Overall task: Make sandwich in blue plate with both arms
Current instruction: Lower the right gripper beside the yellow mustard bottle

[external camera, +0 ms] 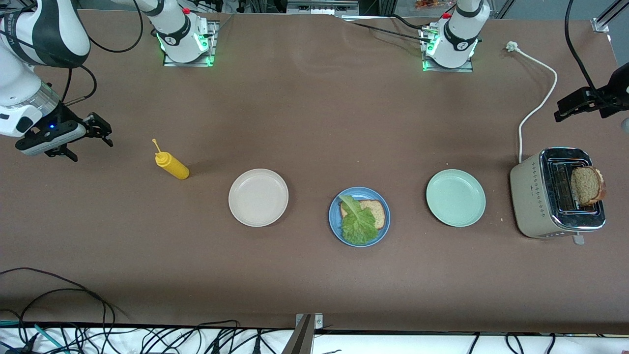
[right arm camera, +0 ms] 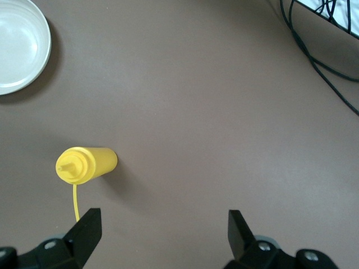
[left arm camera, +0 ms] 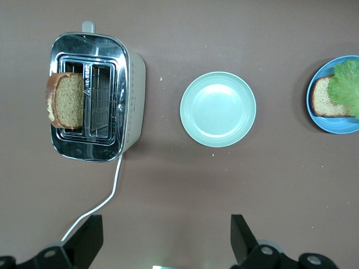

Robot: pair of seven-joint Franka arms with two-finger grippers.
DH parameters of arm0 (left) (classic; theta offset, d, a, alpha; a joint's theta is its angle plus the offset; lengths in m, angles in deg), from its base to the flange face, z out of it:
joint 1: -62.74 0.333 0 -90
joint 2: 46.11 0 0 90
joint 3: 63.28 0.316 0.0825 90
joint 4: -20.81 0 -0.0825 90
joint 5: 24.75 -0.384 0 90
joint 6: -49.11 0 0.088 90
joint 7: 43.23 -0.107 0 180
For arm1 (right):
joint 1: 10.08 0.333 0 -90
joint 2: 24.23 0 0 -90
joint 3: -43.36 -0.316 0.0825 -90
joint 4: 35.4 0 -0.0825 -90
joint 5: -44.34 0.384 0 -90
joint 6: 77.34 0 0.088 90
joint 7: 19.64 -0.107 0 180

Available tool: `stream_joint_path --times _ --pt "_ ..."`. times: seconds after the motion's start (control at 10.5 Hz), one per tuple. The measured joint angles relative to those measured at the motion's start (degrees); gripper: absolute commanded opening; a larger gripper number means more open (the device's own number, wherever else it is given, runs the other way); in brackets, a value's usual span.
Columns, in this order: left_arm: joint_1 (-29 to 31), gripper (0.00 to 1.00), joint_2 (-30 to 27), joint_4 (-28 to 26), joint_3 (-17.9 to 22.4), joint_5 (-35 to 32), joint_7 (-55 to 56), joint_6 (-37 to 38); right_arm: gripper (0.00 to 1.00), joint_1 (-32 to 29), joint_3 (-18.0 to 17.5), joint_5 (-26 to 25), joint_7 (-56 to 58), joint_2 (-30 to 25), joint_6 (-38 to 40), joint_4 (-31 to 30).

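Observation:
The blue plate [external camera: 334, 226] sits mid-table between a beige plate and a mint-green plate. On it lies one brown bread slice [external camera: 376, 210] with a ruffled lettuce leaf [external camera: 358, 223] on top. A second bread slice [external camera: 587, 185] stands in the toaster slot. My left gripper [external camera: 560, 110] is open and empty over the bare table by the toaster's cord. Its wrist view [left arm camera: 165, 238] shows that slice [left arm camera: 65, 100], the blue plate [left arm camera: 325, 122], the bread [left arm camera: 324, 98] and the lettuce [left arm camera: 348, 84]. My right gripper [external camera: 105, 132] is open and empty over the table near the yellow bottle; it also shows in the right wrist view [right arm camera: 162, 235].
The toaster [external camera: 533, 199] stands at the left arm's end of the table, its white cord [external camera: 538, 105] trailing toward the bases. The mint-green plate [external camera: 455, 197] and the beige plate [external camera: 258, 197] flank the blue one. The yellow squeeze bottle [external camera: 171, 164] stands toward the right arm's end.

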Motion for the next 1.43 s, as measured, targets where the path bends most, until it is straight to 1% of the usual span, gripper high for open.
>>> stream_joint_path --times 1.15,1.43 --pt "0.00 1.00 0.00 0.00 -0.01 0.00 0.00 0.00 1.00 0.30 0.11 0.90 2.22 -0.21 -1.42 0.00" --pt "0.00 1.00 0.00 0.00 -0.02 0.00 0.00 0.00 1.00 -0.76 0.13 0.90 2.61 -0.20 -1.44 0.00"
